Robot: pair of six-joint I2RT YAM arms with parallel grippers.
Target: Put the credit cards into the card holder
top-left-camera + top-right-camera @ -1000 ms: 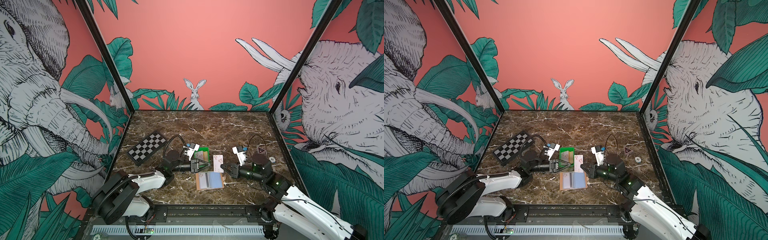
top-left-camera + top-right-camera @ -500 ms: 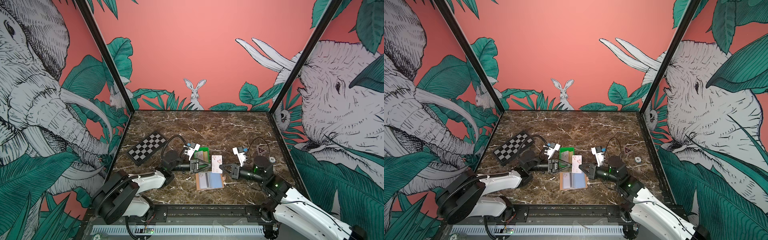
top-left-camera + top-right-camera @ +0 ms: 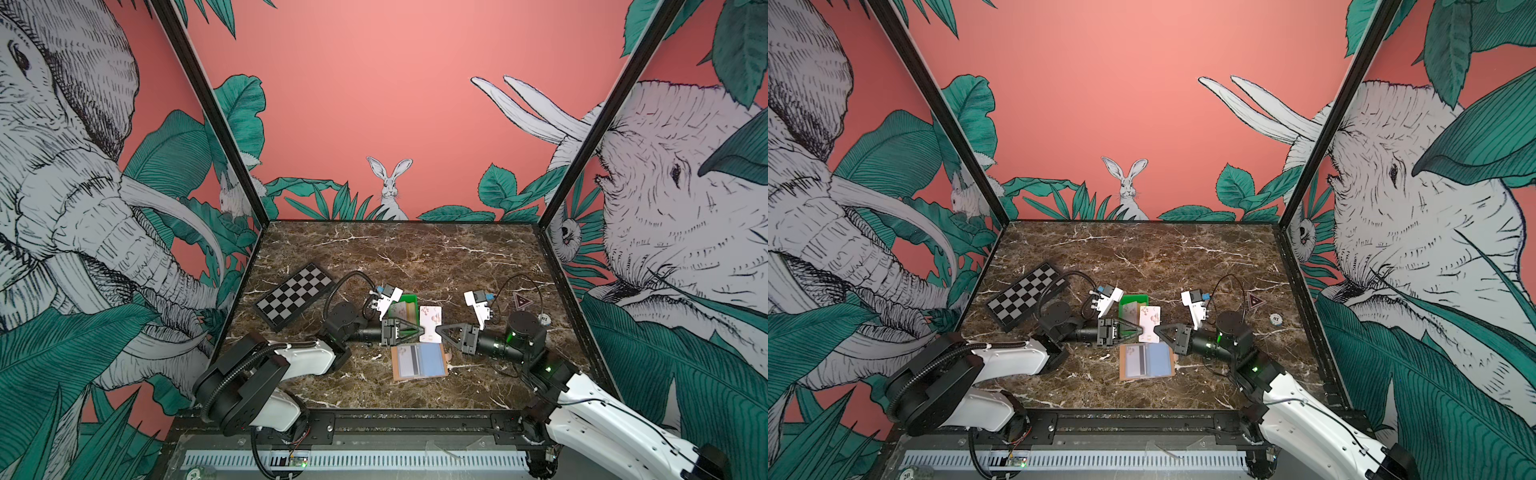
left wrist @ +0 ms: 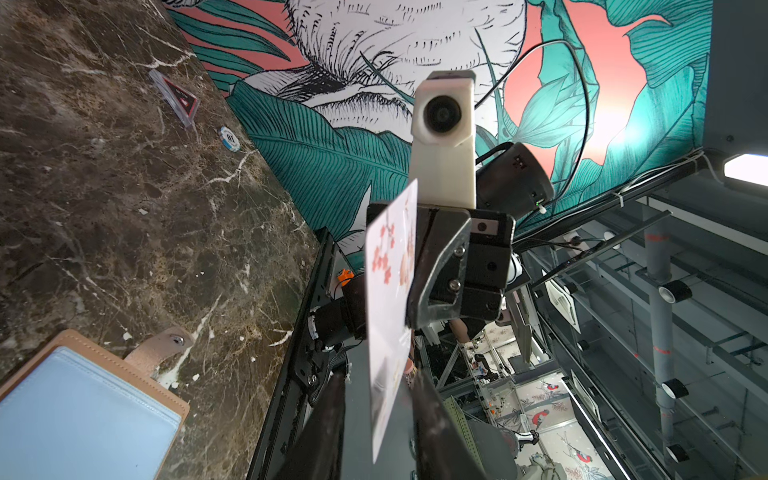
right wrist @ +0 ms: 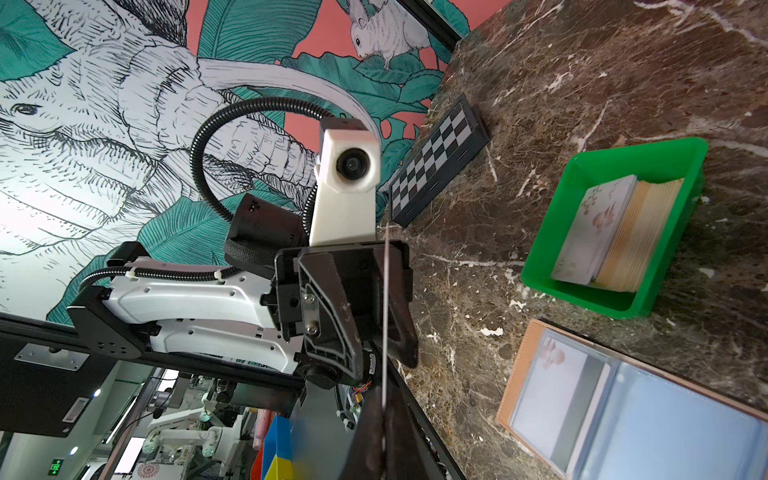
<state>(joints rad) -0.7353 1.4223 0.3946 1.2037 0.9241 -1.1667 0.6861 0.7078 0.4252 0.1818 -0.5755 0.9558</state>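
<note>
Jaws of my left gripper stand apart, one on each side of the white card. I see a gap beside the card, so this gripper does not pinch it. The card holder lies open on the table, below the card and just nearer to my base, with the blue sleeves up. The card's long axis points away from my base. My right gripper is clenched on the card's right edge, so I judge this arm must bring it down and toward me.
</note>
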